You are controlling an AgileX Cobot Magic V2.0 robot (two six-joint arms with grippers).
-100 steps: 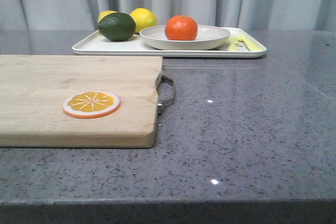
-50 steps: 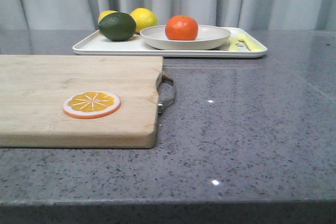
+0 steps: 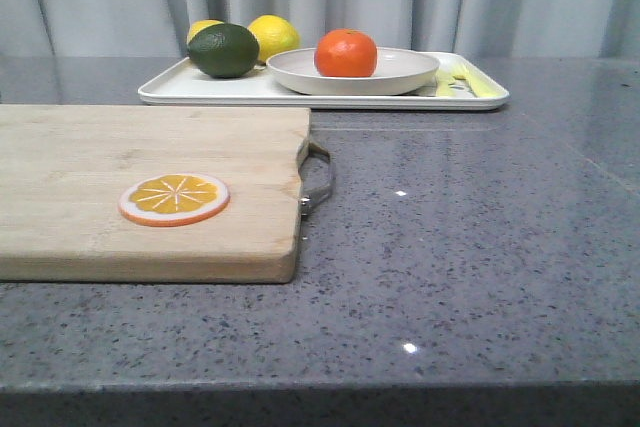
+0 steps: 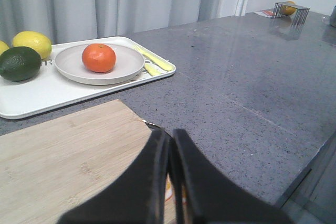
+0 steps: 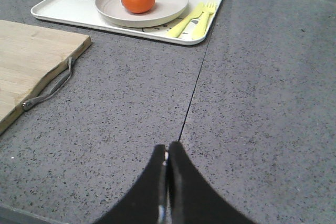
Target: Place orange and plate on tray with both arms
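Left wrist view: left gripper [image 4: 171, 153], fingers pressed together, empty, above wooden cutting board [image 4: 68, 161]. Right gripper [image 5: 167, 163], likewise clenched, holding nothing, above bare grey countertop [image 5: 252, 103]. Beyond, orange slice [image 3: 174, 198] on board. Farthest: tray [image 3: 190, 90] bearing plate [image 3: 400, 75]; orange [image 3: 346, 53] resting in plate. Avocado [image 3: 223, 50], lemons [image 3: 273, 36] beside plate.

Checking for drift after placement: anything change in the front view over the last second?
Nothing visibly changed. The orange still sits in the plate on the tray, and the orange slice stays on the cutting board. No arm enters the front view.
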